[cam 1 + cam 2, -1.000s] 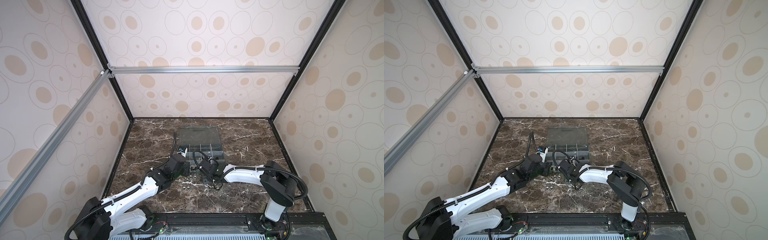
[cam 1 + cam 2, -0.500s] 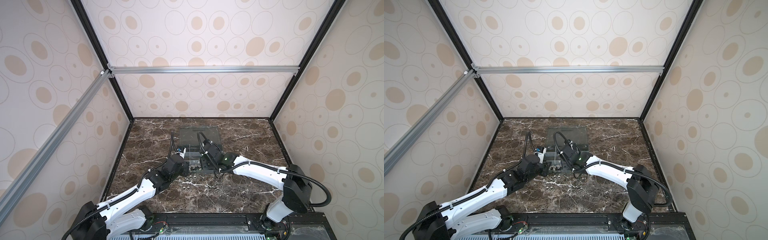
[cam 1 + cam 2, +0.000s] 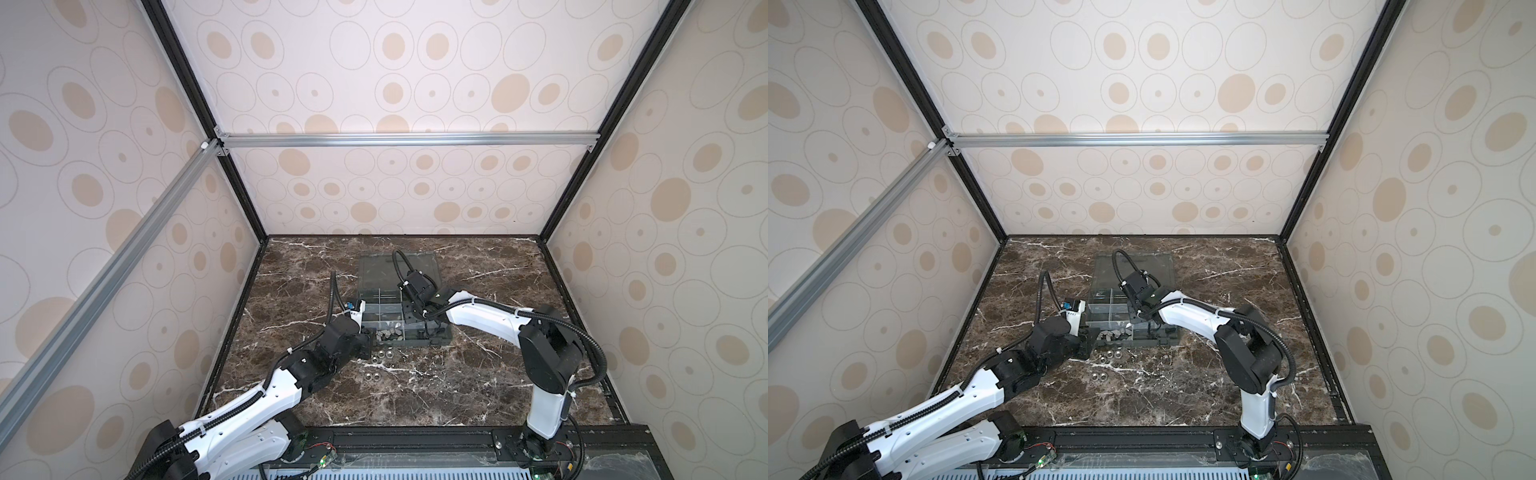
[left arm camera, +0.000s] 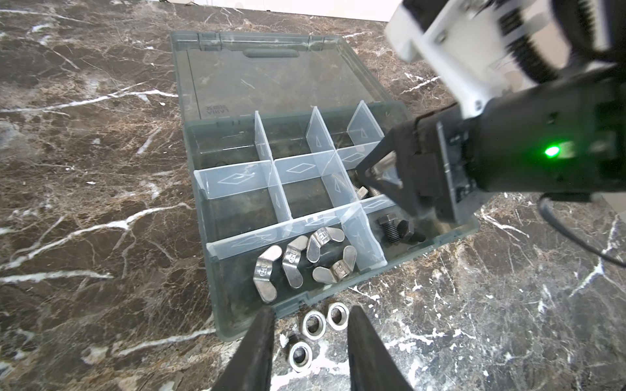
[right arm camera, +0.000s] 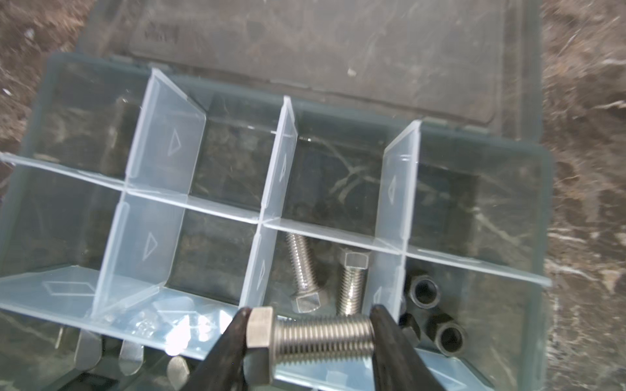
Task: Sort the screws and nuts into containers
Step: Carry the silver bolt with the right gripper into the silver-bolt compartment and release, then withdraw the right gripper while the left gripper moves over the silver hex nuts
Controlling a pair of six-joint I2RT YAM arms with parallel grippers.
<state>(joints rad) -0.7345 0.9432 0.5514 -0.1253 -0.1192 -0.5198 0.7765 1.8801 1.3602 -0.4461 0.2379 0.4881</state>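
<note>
The right gripper [image 5: 310,315] clamps a silver hex bolt [image 5: 325,337] endwise, head to tip, probably so that it falls flat. It hangs over the organizer box [image 5: 538,220], above the compartment [image 5: 327,250] that has two silver bolts [image 5: 301,270]. The left gripper [image 4: 310,313], partly open and empty, hovers over hex nuts [image 4: 314,325] just outside the box.

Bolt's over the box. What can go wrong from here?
1. The right claw pinches the silver hex bolt end to end above a divider; it may drop among the black bolts, not the two silver bolts.
2. The open left claw straddles silver nuts by the box wall; closing may scatter them.
</note>
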